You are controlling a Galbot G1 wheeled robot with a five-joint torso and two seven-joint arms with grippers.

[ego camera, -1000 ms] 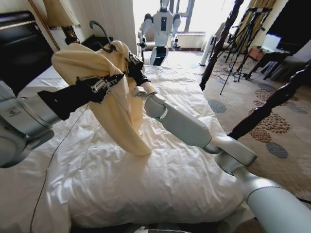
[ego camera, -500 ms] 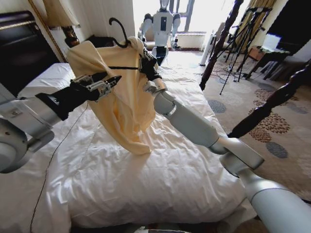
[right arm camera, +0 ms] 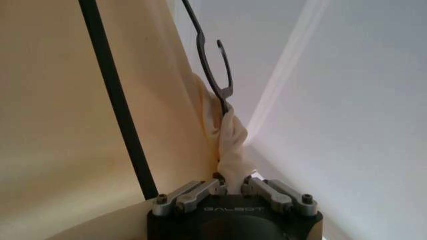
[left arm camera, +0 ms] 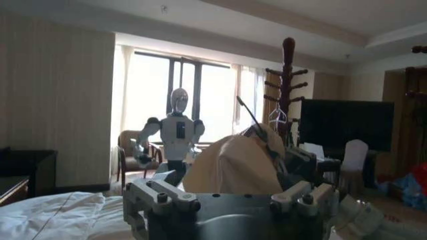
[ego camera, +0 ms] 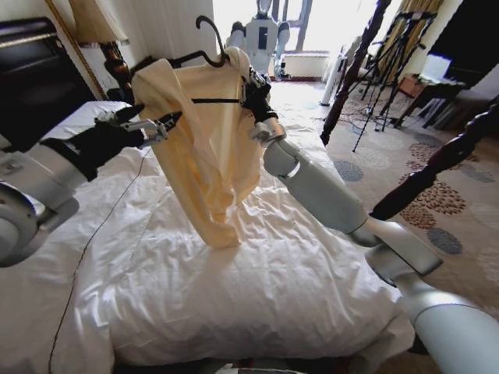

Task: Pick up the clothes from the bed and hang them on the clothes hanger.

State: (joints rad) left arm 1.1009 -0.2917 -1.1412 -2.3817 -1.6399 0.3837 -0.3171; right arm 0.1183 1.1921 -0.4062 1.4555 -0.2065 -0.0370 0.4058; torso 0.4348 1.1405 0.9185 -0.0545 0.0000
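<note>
Clothes [ego camera: 207, 148] draped over clothes hanger [ego camera: 204, 54], top raised above bed [ego camera: 234, 273], lower end still resting on it. Right gripper [ego camera: 251, 84] jaws pinched on hanger end through cloth, carrying weight. Left gripper [ego camera: 160, 122] just beside left shoulder; jaws open.

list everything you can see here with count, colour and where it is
clothes: 1, pale yellow, draped on the hanger, top held up, lower end still on the bed
clothes hanger: 1, black, hook sticking up above the garment
bed: 1, white duvet, dark headboard, below the arms
pillow: 1, white, by the headboard
other robot: 1, white, standing by the window
tripods: black, count unclear, far right of the room
carpet: 1, patterned beige, right of the bed
left gripper: 1, dark, at the garment's left side
right gripper: 1, dark, shut on the clothes at the hanger's end
</note>
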